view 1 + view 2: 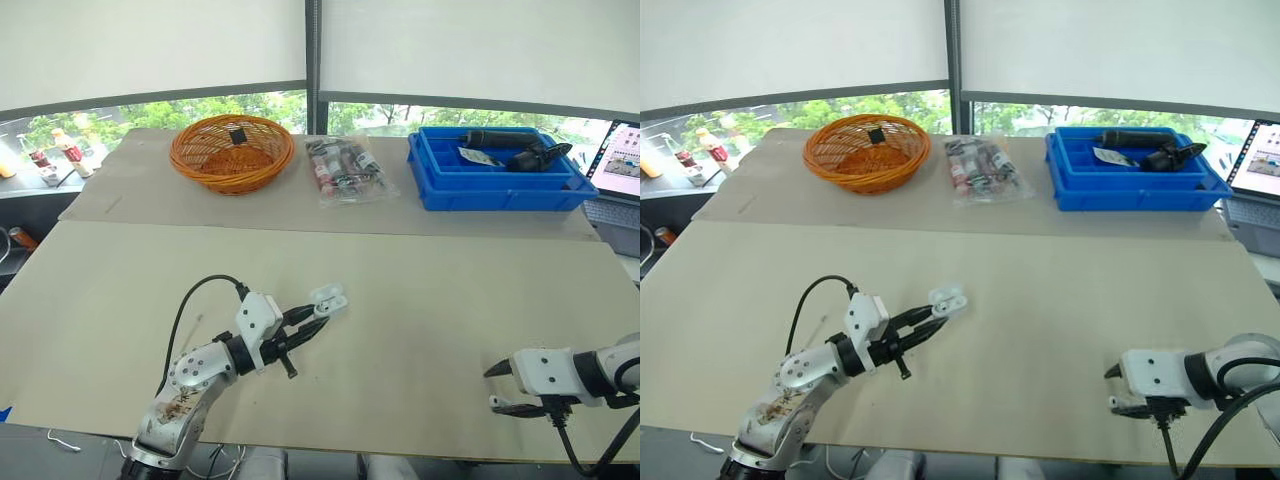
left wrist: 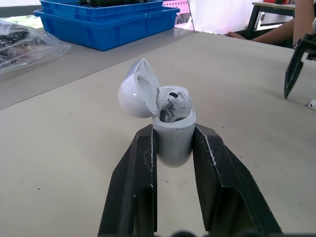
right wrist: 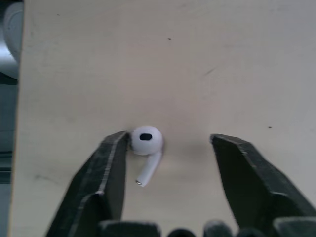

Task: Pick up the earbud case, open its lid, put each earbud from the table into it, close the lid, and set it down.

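Checker: Grip status, left side?

Observer: Left gripper (image 1: 318, 316) is clamped on the earbud case (image 2: 173, 140), one finger pressed to each flank of the lower body. The case stands upright between the fingertips, held off the table (image 1: 430, 290). The lid (image 2: 138, 91) is hinged back and open. A stowed earbud (image 2: 170, 103) shows in the well.

Checker: Right side?

Observer: Right gripper (image 3: 170, 138) is spread wide and low over the table, holding nothing. The loose earbud (image 3: 146, 143) lies on the surface between its fingers. It touches the inner face of one finger (image 3: 106, 173) and sits well apart from the other.

Checker: Surroundings?

Observer: Bare tabletop separates the two grippers, which are well apart. Far beyond the left gripper's fingertips sits an orange basket (image 1: 231, 152) with a small dark item inside. A plastic bag (image 1: 343, 168) of packets lies beside the basket. A blue tray (image 1: 500, 185) of dark tools sits far ahead of the right gripper.
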